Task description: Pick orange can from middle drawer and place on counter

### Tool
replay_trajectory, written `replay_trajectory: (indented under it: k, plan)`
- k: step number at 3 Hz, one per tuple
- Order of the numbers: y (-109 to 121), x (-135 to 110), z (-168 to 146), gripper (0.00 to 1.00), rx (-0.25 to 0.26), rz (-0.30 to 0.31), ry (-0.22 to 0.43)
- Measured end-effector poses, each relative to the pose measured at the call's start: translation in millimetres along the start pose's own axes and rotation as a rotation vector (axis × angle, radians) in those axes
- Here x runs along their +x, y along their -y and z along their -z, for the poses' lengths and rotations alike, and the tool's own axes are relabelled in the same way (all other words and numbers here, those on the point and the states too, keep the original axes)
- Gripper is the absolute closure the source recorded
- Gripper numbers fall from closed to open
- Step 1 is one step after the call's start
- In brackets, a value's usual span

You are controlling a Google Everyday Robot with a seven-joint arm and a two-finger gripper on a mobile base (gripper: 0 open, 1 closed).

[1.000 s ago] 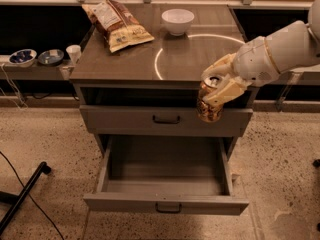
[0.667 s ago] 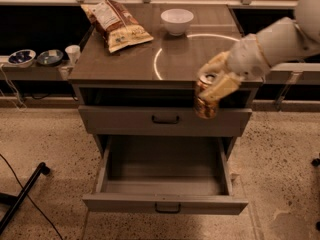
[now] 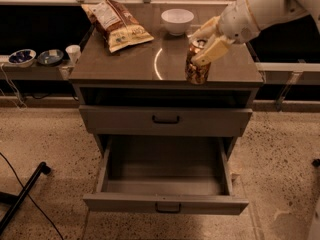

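The orange can (image 3: 197,66) is upright in my gripper (image 3: 205,43), which is shut on its upper part. The can is over the front right part of the counter (image 3: 120,64), close to the front edge and just right of the white ring-shaped arc (image 3: 156,64). I cannot tell whether its base touches the top. My white arm reaches in from the upper right. The middle drawer (image 3: 165,204) is pulled out below, and its inside shows nothing.
A white bowl (image 3: 177,20) stands at the back of the counter and a snack bag (image 3: 118,24) lies at the back left. The upper drawer front (image 3: 165,119) is closed. A low side shelf at left holds small bowls (image 3: 22,57) and a cup (image 3: 73,52).
My gripper has carried the can up and back from in front of the upper drawer to over the counter's front right part.
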State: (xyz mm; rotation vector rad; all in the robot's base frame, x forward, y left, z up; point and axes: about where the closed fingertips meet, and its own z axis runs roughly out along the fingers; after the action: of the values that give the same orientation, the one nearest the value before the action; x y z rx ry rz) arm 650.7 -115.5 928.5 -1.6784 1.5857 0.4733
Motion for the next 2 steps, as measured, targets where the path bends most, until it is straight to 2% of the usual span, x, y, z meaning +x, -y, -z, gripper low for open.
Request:
replay_trajectory:
  k: [1,2]
  plan:
    - [36.5,-8.7,18.4,1.00,0.075,-0.006,0.069]
    - [74.0,-19.9,21.6,1.00,0.153,-0.046,0.127]
